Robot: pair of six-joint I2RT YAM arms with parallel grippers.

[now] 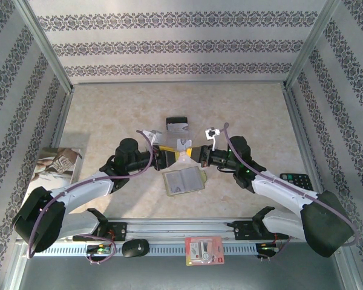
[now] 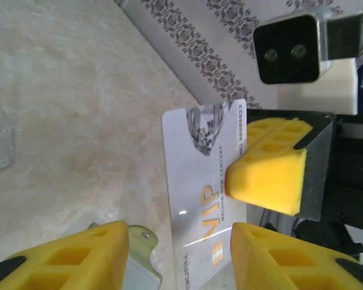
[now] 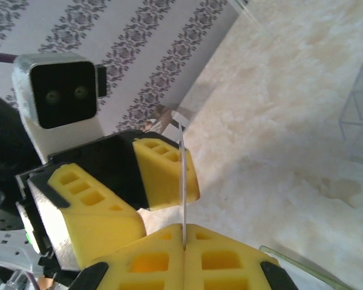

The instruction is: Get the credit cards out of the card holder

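Your right hand [image 3: 184, 241] is clamped on a credit card [image 2: 199, 175] at mid-bench, just beyond the open card holder [image 1: 184, 180].

On the pale marbled bench [image 1: 109, 115] both of your arms reach inward and meet at the centre, wrist to wrist. The olive-green card holder lies spread flat on the bench just on the near side of the two hands, with its greyish pockets facing up. The right hand's yellow fingers [image 3: 230, 263] are pressed together on the silver "VIP" credit card, which stands edge-on between them. Your left hand [image 2: 178, 260] has its fingers apart. It sits right beside that card, and one pad [image 3: 166, 172] is next to the card's face but not gripping it. A clear plastic box with a black part at its far end sits on the bench just on the far side of the hands.
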